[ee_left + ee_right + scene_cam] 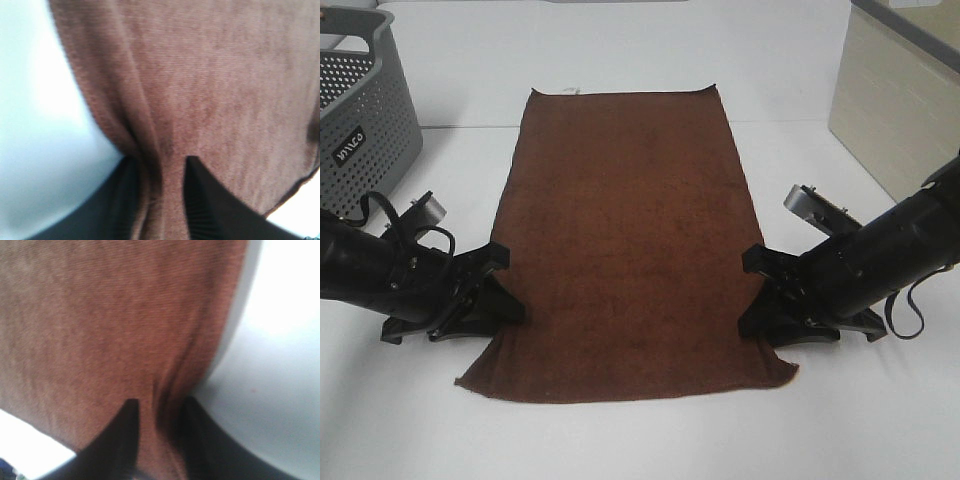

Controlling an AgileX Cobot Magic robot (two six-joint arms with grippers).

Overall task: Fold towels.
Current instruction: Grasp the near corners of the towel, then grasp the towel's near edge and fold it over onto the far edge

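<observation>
The dark reddish-brown towel point(625, 240) lies flat and lengthwise on the white table, with a small white tag point(570, 90) at its far end. My left gripper point(508, 305) is shut on the towel's left edge near the front corner. In the left wrist view the cloth point(210, 85) bunches into a fold between the black fingers point(200, 195). My right gripper point(752, 318) is shut on the towel's right edge near the front. In the right wrist view the cloth point(110, 315) puckers between the fingers point(125, 435). The towel's front hem flares out past both grippers.
A grey perforated basket point(360, 110) stands at the back left. A beige box or cabinet point(895, 90) stands at the back right. The white table point(640, 440) shows bare in front of the towel and along both sides.
</observation>
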